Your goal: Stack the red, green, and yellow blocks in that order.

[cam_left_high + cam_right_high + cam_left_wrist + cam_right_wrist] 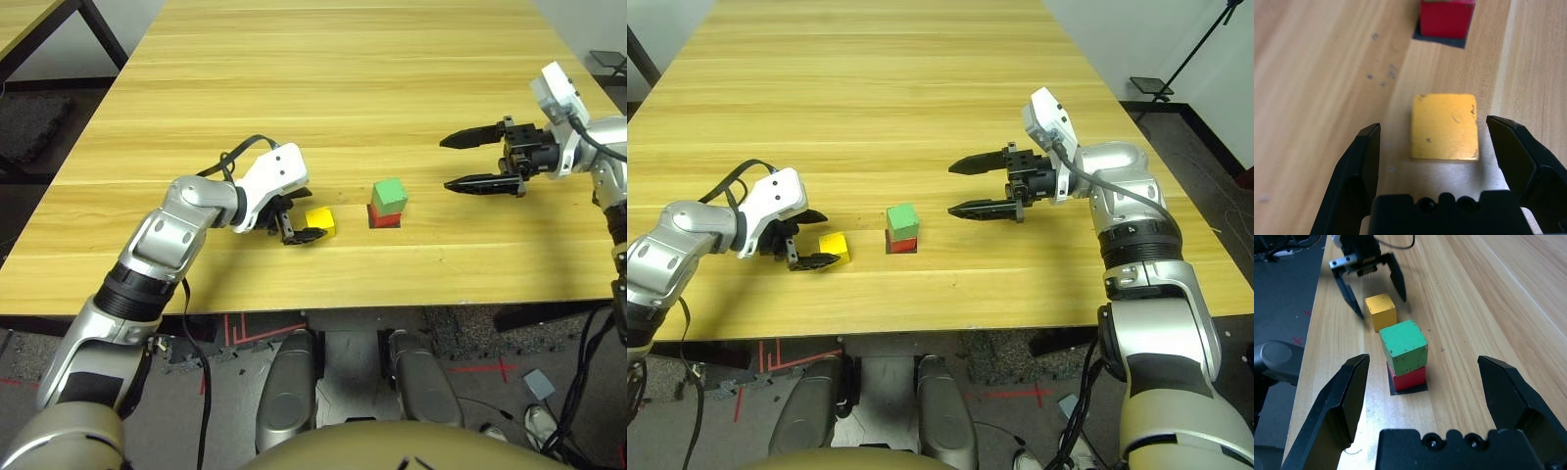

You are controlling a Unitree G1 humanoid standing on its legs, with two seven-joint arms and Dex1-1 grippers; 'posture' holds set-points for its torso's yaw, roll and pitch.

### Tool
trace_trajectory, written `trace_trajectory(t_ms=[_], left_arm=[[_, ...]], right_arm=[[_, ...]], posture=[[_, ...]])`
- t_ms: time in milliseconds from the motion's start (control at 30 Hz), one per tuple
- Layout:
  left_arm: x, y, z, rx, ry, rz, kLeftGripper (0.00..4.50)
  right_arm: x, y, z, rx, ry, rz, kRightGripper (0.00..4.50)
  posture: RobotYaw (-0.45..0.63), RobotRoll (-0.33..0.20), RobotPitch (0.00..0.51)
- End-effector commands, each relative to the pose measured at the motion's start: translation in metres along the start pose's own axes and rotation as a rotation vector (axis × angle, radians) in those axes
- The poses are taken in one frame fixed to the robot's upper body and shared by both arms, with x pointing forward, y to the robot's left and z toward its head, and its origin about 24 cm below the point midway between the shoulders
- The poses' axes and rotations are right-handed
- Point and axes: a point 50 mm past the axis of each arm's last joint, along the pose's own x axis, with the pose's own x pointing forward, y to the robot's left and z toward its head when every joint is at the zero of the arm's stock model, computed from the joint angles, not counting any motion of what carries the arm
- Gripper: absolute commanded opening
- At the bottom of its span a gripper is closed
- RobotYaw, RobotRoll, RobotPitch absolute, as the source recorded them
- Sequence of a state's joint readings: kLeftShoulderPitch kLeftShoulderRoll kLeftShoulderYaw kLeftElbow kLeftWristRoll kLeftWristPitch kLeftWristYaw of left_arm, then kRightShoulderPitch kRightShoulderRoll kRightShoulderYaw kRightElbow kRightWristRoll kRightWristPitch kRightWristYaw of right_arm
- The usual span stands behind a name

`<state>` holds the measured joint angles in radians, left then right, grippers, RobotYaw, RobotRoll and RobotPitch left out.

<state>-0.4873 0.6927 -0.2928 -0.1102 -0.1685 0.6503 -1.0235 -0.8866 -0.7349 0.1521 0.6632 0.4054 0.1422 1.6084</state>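
The green block (390, 195) sits on the red block (385, 218), slightly skewed, and the red block rests on a flat black patch (1395, 388). Left of this stack the yellow block (320, 221) lies on the table. My left gripper (306, 219) is open and low at the table, its fingertips flanking the near end of the yellow block (1444, 126) without touching it. My right gripper (446, 164) is open and empty, hovering to the right of the stack, and its wrist view looks at the green block (1403, 347) from a little way off.
The wooden table (343, 78) stretches far back with bare room behind the blocks. Its front edge runs close below the blocks. A second table's corner (29, 24) stands at the far left, beyond a gap of floor.
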Motion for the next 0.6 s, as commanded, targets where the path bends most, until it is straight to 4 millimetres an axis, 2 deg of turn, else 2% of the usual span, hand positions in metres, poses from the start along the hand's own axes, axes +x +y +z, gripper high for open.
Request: trace_trajectory(t_ms=[33, 167, 433, 600], left_arm=[[0.007, -0.006, -0.004, -0.033, 0.002, -0.001, 3.20], [0.006, -0.006, 0.005, -0.062, -0.023, 0.024, 1.94], [-0.022, 0.001, 0.067, -0.023, -0.115, 0.076, 1.95], [-0.034, 0.002, 0.105, -0.004, -0.140, 0.080, 1.95]], right_arm=[[-0.003, 0.001, 0.000, -0.001, 0.011, -0.001, 4.50], [-0.003, 0.001, -0.001, 0.001, 0.008, -0.003, 4.50], [-0.004, 0.003, -0.005, 0.014, 0.010, -0.006, 4.50], [-0.005, 0.005, -0.010, 0.026, 0.011, -0.005, 4.50]], posture=[[0.22, -0.024, 0.122], [0.22, -0.021, 0.121], [0.24, 0.002, 0.120], [0.24, 0.027, 0.118]])
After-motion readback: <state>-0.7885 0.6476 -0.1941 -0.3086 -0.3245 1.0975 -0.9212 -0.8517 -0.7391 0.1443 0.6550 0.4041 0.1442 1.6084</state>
